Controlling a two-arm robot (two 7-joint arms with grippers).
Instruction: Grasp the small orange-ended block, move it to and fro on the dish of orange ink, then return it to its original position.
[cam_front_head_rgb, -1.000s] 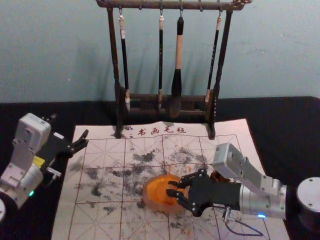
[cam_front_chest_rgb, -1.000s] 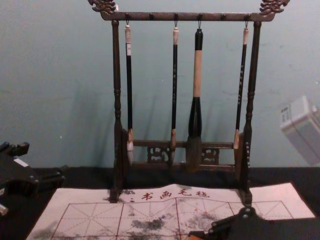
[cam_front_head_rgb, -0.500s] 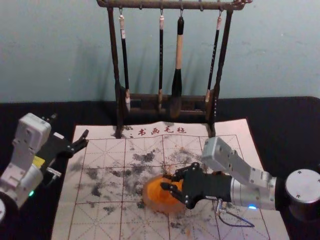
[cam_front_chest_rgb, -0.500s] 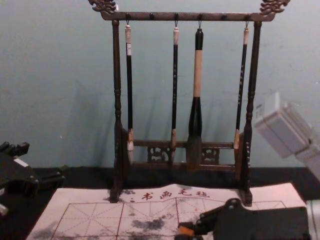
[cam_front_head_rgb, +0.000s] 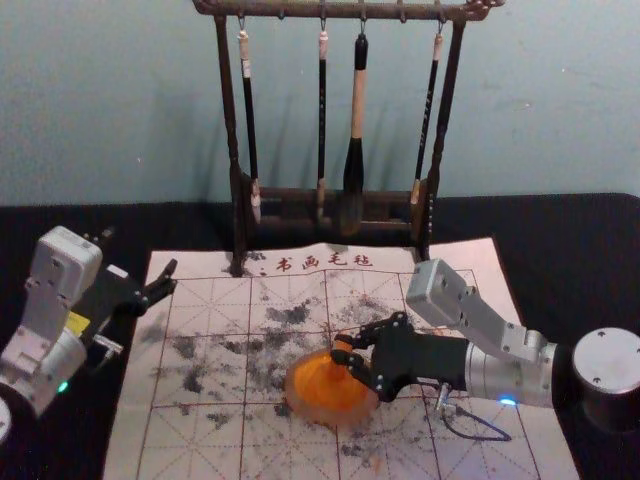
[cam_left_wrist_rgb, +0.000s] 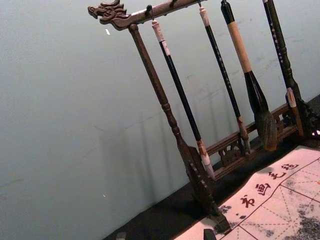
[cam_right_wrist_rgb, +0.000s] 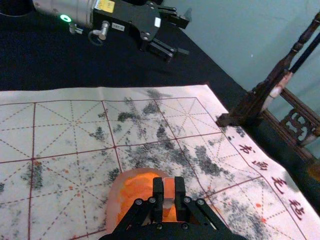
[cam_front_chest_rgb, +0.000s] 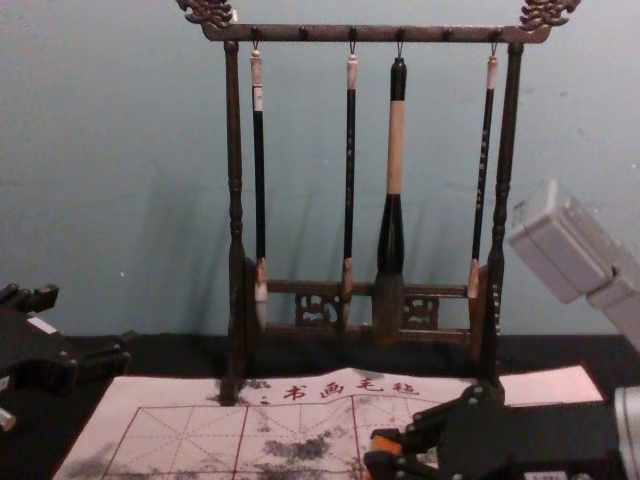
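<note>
Pinching the small orange-ended block (cam_right_wrist_rgb: 169, 189) between fingertips, your right hand (cam_front_head_rgb: 341, 348) is over the round orange-inked dish (cam_front_head_rgb: 292, 392); your left hand (cam_front_head_rgb: 140, 252) hangs wide.

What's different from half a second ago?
The right gripper shifted slightly farther out, carrying the orange-ended block. No new grasp or release. Left gripper, ink dish and brush rack stayed put.
</note>
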